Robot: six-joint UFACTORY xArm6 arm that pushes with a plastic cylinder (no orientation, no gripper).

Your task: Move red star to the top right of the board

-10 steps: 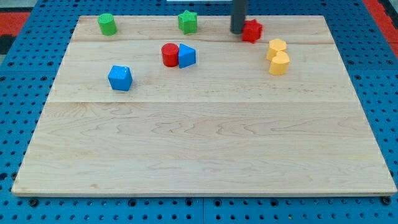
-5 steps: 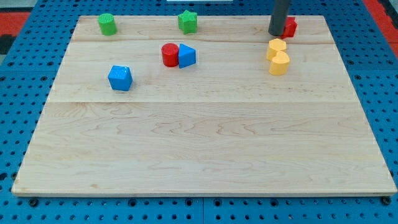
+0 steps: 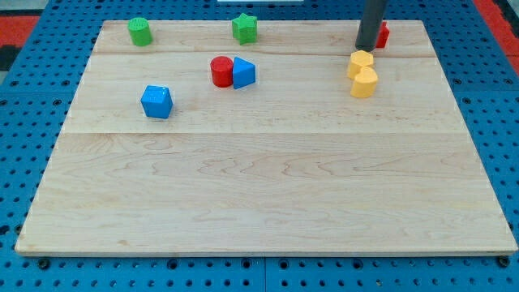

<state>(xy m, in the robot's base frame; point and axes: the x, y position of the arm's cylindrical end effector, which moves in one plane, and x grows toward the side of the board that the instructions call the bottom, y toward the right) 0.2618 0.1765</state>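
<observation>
The red star [image 3: 381, 35] lies near the top right of the wooden board [image 3: 259, 186], mostly hidden behind my rod. My tip [image 3: 366, 47] rests against the star's left side, just above the two yellow blocks.
Two yellow blocks [image 3: 361, 62] [image 3: 364, 82] sit touching each other just below my tip. A red cylinder [image 3: 221, 70] and a blue triangle [image 3: 243, 73] touch at top centre. A green star [image 3: 245, 28] lies just above the triangle, and a green cylinder [image 3: 140, 32] and a blue block [image 3: 156, 101] lie further left.
My tip has pushed the red star to the right along the top edge, from the upper middle to near the top right corner. The other blocks have not moved.
</observation>
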